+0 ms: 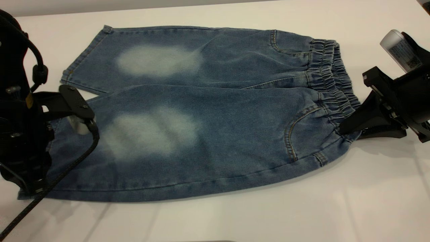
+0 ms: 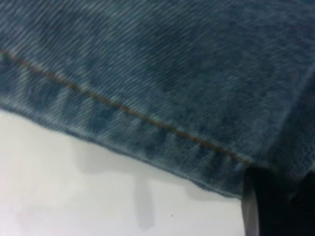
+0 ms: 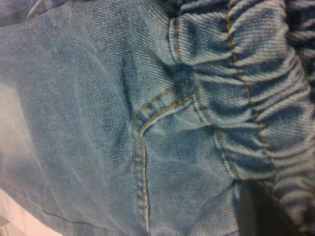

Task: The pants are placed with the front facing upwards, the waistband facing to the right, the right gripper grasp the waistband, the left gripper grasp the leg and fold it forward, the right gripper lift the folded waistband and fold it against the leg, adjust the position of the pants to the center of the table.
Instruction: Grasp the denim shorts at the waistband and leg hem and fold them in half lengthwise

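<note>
Risks first. Likely to slip off the waistband [image 1: 331, 80] on the lift: right gripper [image 1: 346, 130] bites only the lower corner of the band, at the right of the frame, where the gathered elastic is thick and springy. Could also catch just the top layer, leaving the back layer flat on the table [image 1: 302, 208] and spoiling the fold. Uneven lifting between the two ends would probably twist the pants [image 1: 208, 127] or drag them off line. Braided cable [image 1: 70, 161] trails across the lower leg at the left and may snag or rumple the cloth.

Placement. Pants lie flat, front up, across the middle of the frame, legs to the left, waistband to the right. Right gripper sits at the right edge, jaws drawn narrow to a point, seemingly pinched on the waistband corner. Left gripper [image 1: 33, 134] stands at the lower left, over the hem end of the lower leg; grip cannot be told, though its wrist view shows the stitched hem [image 2: 123, 105] right up close, against the white table.
</note>
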{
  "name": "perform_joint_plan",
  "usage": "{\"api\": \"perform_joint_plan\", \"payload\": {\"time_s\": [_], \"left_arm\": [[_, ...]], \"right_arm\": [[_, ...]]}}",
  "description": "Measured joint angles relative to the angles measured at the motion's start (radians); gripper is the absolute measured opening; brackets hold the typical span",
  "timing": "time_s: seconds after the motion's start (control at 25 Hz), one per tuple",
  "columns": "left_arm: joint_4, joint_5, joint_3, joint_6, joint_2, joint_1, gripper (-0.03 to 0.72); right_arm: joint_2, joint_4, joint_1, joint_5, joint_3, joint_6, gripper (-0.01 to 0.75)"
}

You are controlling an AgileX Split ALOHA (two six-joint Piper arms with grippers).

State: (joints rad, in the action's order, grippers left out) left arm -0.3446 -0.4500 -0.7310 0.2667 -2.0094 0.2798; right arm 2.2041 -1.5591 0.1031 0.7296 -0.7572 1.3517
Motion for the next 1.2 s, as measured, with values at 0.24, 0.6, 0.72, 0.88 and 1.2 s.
{"api": "perform_joint_plan", "payload": {"time_s": [0.24, 0.6, 0.72, 0.88, 1.2], "left_arm": [[0.000, -0.010, 0.000, -0.007, 0.000, 0.000, 0.175], [0.013, -0.035, 0.001, 0.028, -0.003, 0.001, 0.471], [0.055, -0.039, 0.001, 0.096, -0.003, 0.001, 0.472], [0.085, -0.042, 0.000, 0.162, -0.007, 0.001, 0.446], [0.021, -0.037, -0.008, 0.060, -0.024, 0.007, 0.328]], "right_arm": [[0.000, 0.000, 0.000, 0.000, 0.000, 0.000, 0.060], [0.000, 0.000, 0.000, 0.002, 0.000, 0.000, 0.066], [0.000, 0.000, 0.000, 0.002, 0.000, 0.005, 0.067], [0.000, 0.000, 0.000, 0.002, 0.000, 0.012, 0.071], [0.000, 0.000, 0.000, 0.002, 0.000, 0.019, 0.078]]}}
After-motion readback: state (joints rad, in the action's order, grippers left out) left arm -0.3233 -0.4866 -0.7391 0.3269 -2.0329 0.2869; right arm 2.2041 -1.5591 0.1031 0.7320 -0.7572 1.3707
